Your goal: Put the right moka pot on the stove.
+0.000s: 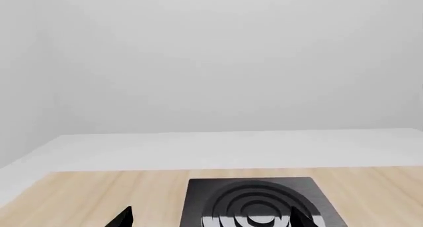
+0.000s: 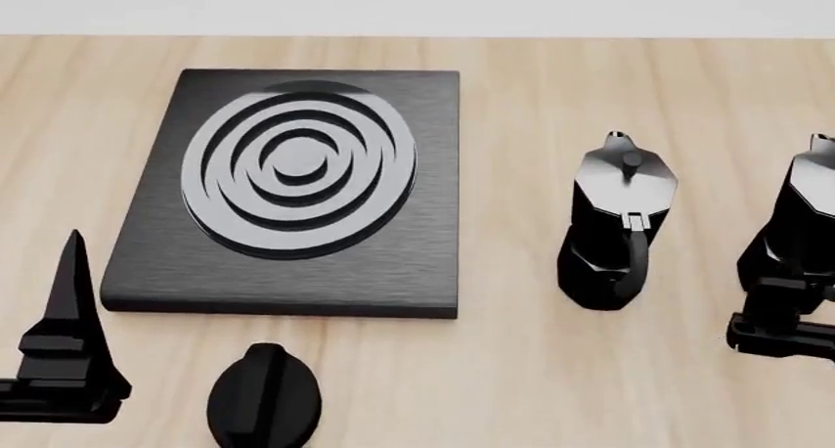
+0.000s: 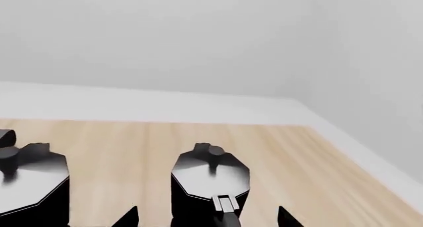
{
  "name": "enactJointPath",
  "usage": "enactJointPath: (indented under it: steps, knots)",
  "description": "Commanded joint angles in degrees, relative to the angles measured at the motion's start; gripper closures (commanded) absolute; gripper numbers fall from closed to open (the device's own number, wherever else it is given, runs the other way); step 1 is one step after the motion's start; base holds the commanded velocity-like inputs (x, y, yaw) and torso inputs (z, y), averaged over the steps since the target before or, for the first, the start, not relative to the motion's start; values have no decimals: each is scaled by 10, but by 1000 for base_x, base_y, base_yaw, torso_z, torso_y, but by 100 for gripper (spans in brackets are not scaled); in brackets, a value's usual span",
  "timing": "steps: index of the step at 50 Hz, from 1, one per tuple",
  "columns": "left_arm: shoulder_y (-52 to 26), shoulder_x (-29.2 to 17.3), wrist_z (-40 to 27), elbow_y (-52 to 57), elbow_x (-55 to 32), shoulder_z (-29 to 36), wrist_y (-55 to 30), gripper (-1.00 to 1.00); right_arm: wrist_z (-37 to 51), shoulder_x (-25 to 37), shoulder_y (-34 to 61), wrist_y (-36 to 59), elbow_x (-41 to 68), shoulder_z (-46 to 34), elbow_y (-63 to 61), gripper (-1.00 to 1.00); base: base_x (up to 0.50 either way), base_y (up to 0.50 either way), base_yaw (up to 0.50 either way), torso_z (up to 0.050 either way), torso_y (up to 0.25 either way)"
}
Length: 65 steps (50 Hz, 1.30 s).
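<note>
The right moka pot (image 2: pixel 799 235) stands upright at the right edge of the head view, partly cut off by the frame, with its twin, the left moka pot (image 2: pixel 616 223), just beside it toward the centre. The stove (image 2: pixel 293 192) lies in the upper left of that view, well apart from both pots, its burner rings bare. The right gripper (image 2: pixel 780 323) sits low at the right edge, directly in front of the right moka pot and close to its base — in the right wrist view the same pot (image 3: pixel 211 185) fills the lower centre, its handle facing the camera, with the two fingertips (image 3: pixel 126 218) showing spread at either side of it, so the jaws stand open and not yet around the body. The pot's long axis is vertical, and it lies straight ahead of the jaws; this arm is plainly the nearer one. The left gripper (image 2: pixel 63 365) rests at the lower left beside a small round knob (image 2: pixel 265 397), its fingertips apart in the left wrist view, holding nothing — it looks out over the stove (image 1: pixel 261 203) on the wooden table (image 2: pixel 522 370).
</note>
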Motion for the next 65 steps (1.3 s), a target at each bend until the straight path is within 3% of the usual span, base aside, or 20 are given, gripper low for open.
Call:
enactJointPath:
  steps: [1,65]
  knots:
    - [1,-2,-2,-2,3,4,5,-100,-13,8,24,12,5,-3,36,-100,0,0,0,0,0]
    - [5,-8,-20,-4,-19,-6,19,-100,-50,-31,144,-109,-84,-67,334,-100,0,0,0,0,0]
